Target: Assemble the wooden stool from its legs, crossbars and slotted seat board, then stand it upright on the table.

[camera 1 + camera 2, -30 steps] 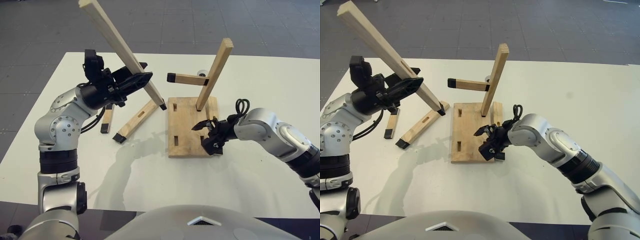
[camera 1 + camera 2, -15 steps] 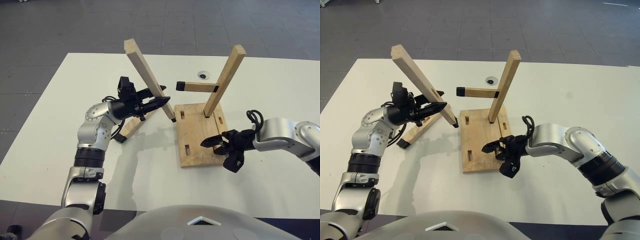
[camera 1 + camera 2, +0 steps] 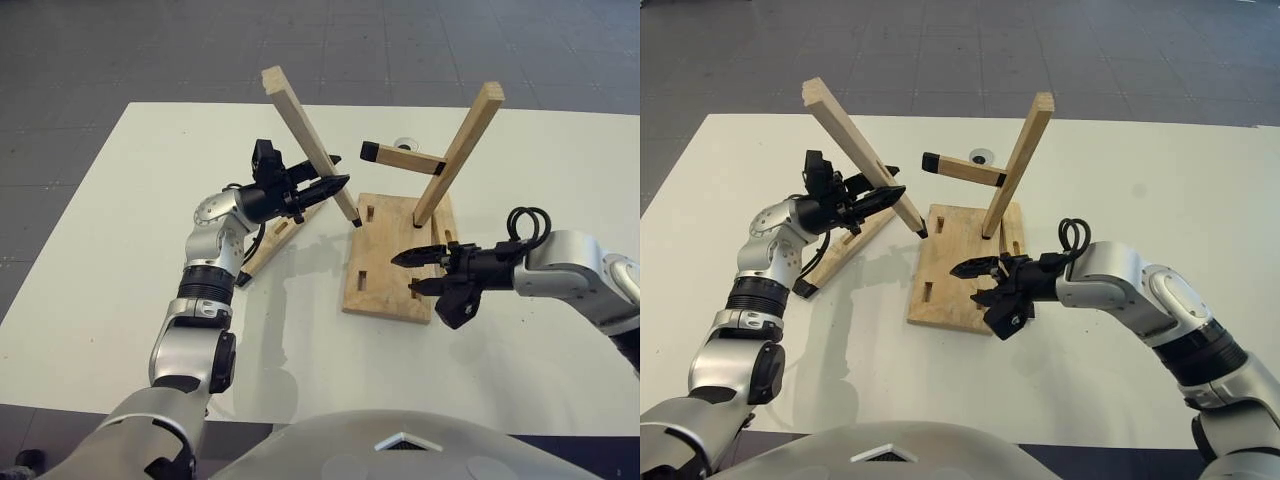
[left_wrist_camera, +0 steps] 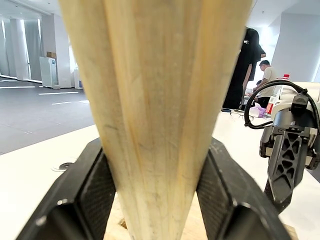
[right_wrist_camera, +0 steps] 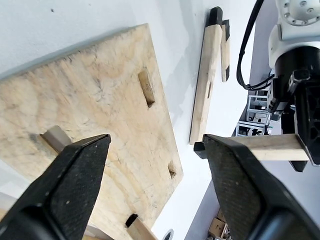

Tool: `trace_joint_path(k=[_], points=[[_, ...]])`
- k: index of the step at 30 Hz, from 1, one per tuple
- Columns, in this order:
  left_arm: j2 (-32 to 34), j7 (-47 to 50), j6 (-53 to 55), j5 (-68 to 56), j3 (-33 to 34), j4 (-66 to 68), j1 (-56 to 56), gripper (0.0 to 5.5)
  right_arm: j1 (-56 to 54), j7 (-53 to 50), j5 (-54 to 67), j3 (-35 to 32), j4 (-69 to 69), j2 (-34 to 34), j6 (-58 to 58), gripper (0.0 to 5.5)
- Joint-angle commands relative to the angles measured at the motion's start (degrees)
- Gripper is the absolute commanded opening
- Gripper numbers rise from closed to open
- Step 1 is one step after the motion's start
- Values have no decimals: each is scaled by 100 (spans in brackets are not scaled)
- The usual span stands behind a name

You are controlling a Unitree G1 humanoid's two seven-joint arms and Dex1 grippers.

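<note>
The slotted seat board (image 3: 385,275) lies flat on the white table. One leg (image 3: 458,155) stands tilted in its far right slot, and a black-tipped crossbar (image 3: 405,158) sticks out from it to the left. My left gripper (image 3: 335,170) is shut on a second leg (image 3: 300,130), held slanted, its black lower tip just above the board's far left corner. In the left wrist view that leg (image 4: 155,110) sits between the black fingers (image 4: 95,195). My right gripper (image 3: 404,274) is open over the board's near right part; the board (image 5: 100,115) lies below its fingers (image 5: 75,180).
A loose slotted leg (image 3: 265,245) lies on the table left of the board, under my left forearm; the right wrist view shows this leg (image 5: 202,95) with another short piece beside it. A round hole (image 3: 982,155) sits in the table behind the crossbar.
The board has shifted. My left gripper has brought its leg in from the left and lower, its tip now at the board's far left corner. The right gripper stays open at the board.
</note>
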Motion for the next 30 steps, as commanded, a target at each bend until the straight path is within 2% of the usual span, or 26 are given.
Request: trace_joint_path(k=[1, 5, 13, 19, 23, 25, 28, 30], points=[[99, -143, -234, 173, 145, 445, -414, 208, 154, 134, -35, -162, -33, -109, 37, 342], [94, -127, -328, 209, 273, 591, -568, 208, 33, 152, -375, 55, 292, 199, -48, 342], [68, -132, 24, 82, 302, -92, -385, 208, -294, 537, -963, 754, 1178, 456, -721, 342], [63, -63, 200, 94, 310, -393, -219, 208, -939, 843, -1275, 1387, 1478, 46, -2346, 342], [28, -50, 270, 101, 272, -605, -18, 208, -1034, 463, -1609, 1185, 1937, -530, -3369, 342], [-7, -17, 305, 94, 260, -719, 113, 208, -1419, 22, -2154, 974, 2557, -482, -3672, 342], [-59, 19, 367, 85, 230, -897, 272, 208, -1746, -535, -2292, 693, 2889, -123, -3652, 342], [-36, 0, 416, 62, 239, -963, 337, 208, -1543, -760, -1445, 112, 2154, -106, -2956, 342]])
